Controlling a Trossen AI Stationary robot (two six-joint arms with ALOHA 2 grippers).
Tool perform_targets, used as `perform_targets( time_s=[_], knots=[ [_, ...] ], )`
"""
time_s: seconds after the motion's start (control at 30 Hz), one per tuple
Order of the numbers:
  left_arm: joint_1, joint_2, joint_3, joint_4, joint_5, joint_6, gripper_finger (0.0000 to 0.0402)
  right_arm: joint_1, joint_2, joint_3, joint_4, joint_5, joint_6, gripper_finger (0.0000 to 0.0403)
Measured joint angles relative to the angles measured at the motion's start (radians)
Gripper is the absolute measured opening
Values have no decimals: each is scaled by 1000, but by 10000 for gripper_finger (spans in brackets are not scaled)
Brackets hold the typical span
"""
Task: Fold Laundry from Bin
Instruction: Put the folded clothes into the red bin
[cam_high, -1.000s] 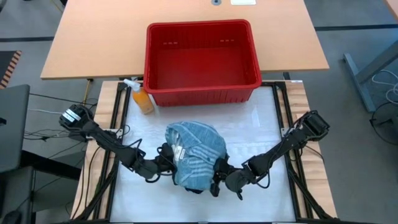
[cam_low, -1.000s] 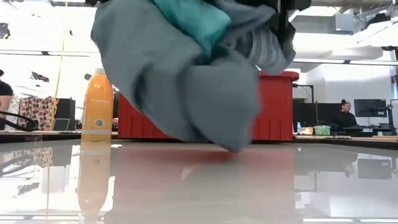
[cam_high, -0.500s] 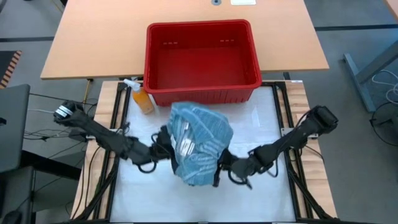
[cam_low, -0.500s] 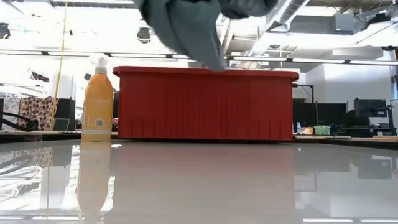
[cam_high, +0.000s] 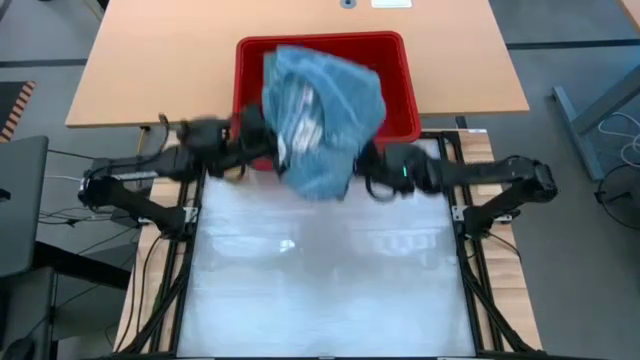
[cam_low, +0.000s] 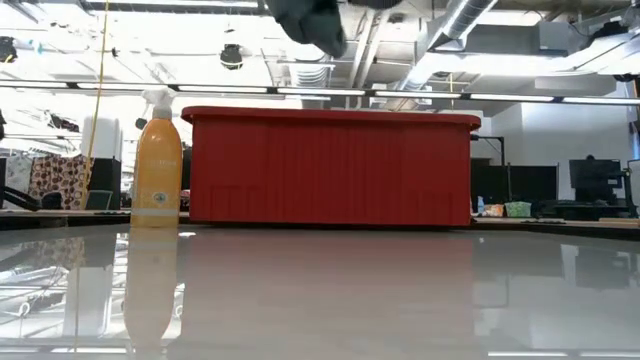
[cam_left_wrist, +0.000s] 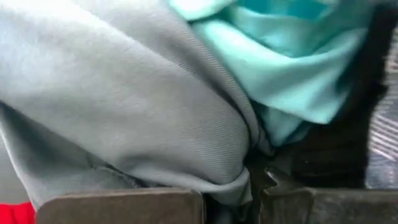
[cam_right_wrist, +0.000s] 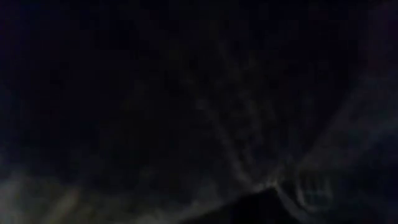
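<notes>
Laundry (cam_high: 322, 118) bundle | above bin (cam_high: 398, 112) | both claws clamped on it

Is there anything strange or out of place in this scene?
Yes. The bundle of soft laundry hangs in the air over the red slotted plastic bin, pinched between the left gripper and right gripper, rather than spread on the table. The orange spray bottle stands upright. Nothing looks spilled.
</notes>
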Motion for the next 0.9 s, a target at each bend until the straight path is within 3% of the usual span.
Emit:
perform_targets(
  time_s=[0.13, 0.33, 0.57, 0.8, 0.9],
  knots=[
    [211, 10, 52, -3, 190, -56, 23, -186, 27, 119, -112, -159, 10, 0],
    [474, 153, 142, 19, 457, -180, 23, -394, 144, 282, -212, -328, 46, 0],
    [649, 344, 244, 25, 559, -216, 23, -567, 299, 404, -327, -396, 45, 0],
    [822, 476, 192, 70, 785, -337, 23, -713, 430, 399, -318, -547, 111, 0],
    [851, 544, 134, 163, 803, -380, 23, -755, 521, 399, -289, -576, 137, 0]
  ],
)
